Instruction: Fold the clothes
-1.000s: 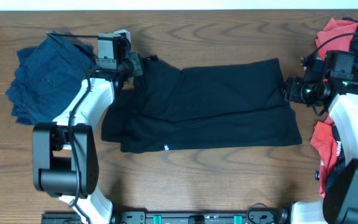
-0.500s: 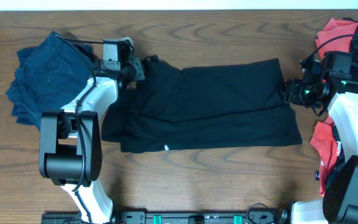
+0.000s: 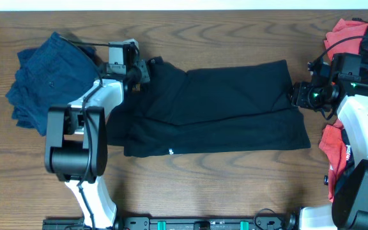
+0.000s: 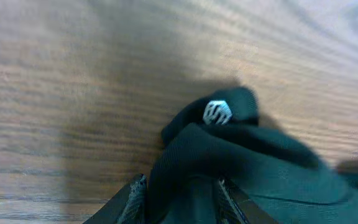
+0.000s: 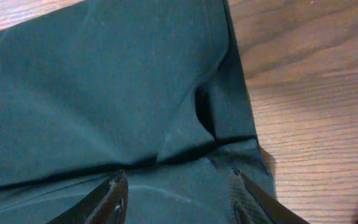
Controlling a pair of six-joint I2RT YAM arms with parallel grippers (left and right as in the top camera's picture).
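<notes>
A black garment (image 3: 222, 108) lies folded lengthwise across the middle of the wooden table. My left gripper (image 3: 140, 70) is at its far left corner. In the left wrist view the fingers (image 4: 180, 193) are partly open around a bunched fold of the black cloth (image 4: 260, 168), which has a small white tag (image 4: 217, 112) at its tip. My right gripper (image 3: 294, 94) is at the garment's right edge. In the right wrist view its fingers (image 5: 178, 186) are open and straddle the black cloth (image 5: 104, 93) near its hem, low over it.
A crumpled dark blue garment (image 3: 46, 76) lies at the far left. Red clothes (image 3: 345, 35) are piled at the far right corner, with another red piece (image 3: 334, 150) by the right arm. Bare wood shows along the front and back.
The left arm's elbow has swung in and the left gripper has moved down and partly opened at the garment's corner. The garment and the right arm have hardly moved.
</notes>
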